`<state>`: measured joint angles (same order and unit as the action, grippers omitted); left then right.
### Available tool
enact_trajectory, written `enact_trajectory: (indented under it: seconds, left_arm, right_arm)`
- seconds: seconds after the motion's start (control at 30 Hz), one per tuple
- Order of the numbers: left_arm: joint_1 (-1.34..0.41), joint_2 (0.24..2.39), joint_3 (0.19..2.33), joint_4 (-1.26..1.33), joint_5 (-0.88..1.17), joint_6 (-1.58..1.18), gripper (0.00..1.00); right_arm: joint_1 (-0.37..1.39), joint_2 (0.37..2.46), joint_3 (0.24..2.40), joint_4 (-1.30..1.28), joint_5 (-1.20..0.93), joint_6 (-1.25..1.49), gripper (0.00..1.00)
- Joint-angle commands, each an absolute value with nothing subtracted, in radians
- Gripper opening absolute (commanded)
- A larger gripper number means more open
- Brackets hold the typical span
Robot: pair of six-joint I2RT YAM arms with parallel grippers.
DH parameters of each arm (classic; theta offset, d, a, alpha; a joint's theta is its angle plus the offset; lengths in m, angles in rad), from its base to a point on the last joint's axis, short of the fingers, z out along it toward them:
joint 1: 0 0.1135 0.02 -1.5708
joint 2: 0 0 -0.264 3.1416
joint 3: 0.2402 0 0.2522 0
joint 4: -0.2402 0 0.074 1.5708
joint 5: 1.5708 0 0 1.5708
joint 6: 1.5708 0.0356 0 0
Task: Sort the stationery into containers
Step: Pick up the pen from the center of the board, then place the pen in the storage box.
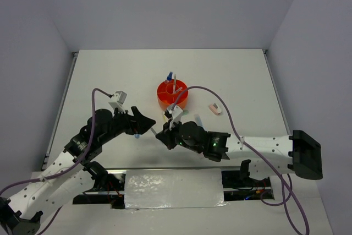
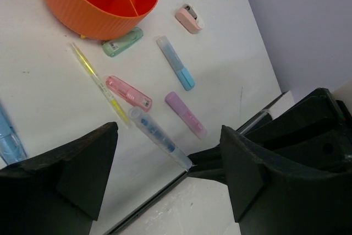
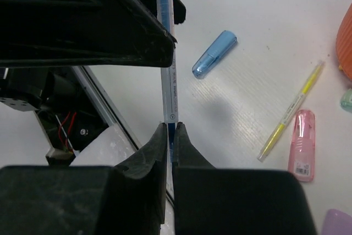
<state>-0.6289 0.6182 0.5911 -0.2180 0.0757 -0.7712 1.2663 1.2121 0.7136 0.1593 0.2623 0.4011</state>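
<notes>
- The clear blue pen (image 3: 168, 70) runs straight out from the right fingers (image 3: 151, 155), which pinch its near end.
- Its far end lies between the wide-spread left fingers (image 2: 82, 163), short of the orange organiser (image 2: 99, 9).

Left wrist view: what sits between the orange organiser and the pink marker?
A green marker, lying against the base of the orange organiser. Only bare table separates it from the pink marker. The left wrist view shows this.

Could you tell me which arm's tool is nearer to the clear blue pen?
Right: the right tool is shut on the clear blue pen; the left tool is open, straddling it.
</notes>
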Motion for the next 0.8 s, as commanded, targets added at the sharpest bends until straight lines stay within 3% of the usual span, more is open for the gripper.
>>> enact_trajectory:
  seconds: [0.0,0.13,0.27,0.3,0.37,0.4,0.43,0.47,0.6,0.77]
  left_arm:
    - [-0.627,0.611,0.583,-0.134,0.115,-0.787,0.86]
    - [-0.627,0.603,0.578,-0.082,0.153,-0.779,0.45]
    - [-0.629,0.61,0.581,-0.028,0.195,-0.767,0.16]
    - [-0.627,0.614,0.583,-0.02,0.199,-0.758,0.03]
    - [-0.627,0.635,0.595,-0.009,0.202,-0.744,0.0]
    - [-0.629,0.643,0.6,-0.008,0.196,-0.726,0.0]
    - [-0.627,0.652,0.612,-0.009,0.184,-0.71,0.0]
    - [-0.629,0.669,0.618,-0.008,0.116,-0.697,0.0]
    - [-0.629,0.741,0.635,0.119,-0.07,-0.597,0.0]
    - [-0.627,0.957,0.774,0.285,-0.17,-0.407,0.0]
  right_arm:
    - [1.273,1.163,0.699,0.258,0.265,0.361,0.01]
    - [1.278,1.173,0.715,0.249,0.249,0.347,0.02]
    - [1.278,1.169,0.687,0.308,0.203,0.336,0.05]
    - [1.276,1.161,0.678,0.322,0.189,0.334,0.07]
    - [1.279,1.131,0.65,0.331,0.202,0.333,0.24]
    - [1.278,1.097,0.628,0.327,0.253,0.339,0.37]
    - [1.279,1.074,0.617,0.301,0.297,0.365,0.74]
    - [1.276,1.051,0.603,0.282,0.355,0.388,0.99]
    - [1.276,0.834,0.496,0.2,0.58,0.491,1.0]
    - [1.281,0.565,0.425,0.017,0.641,0.558,1.0]
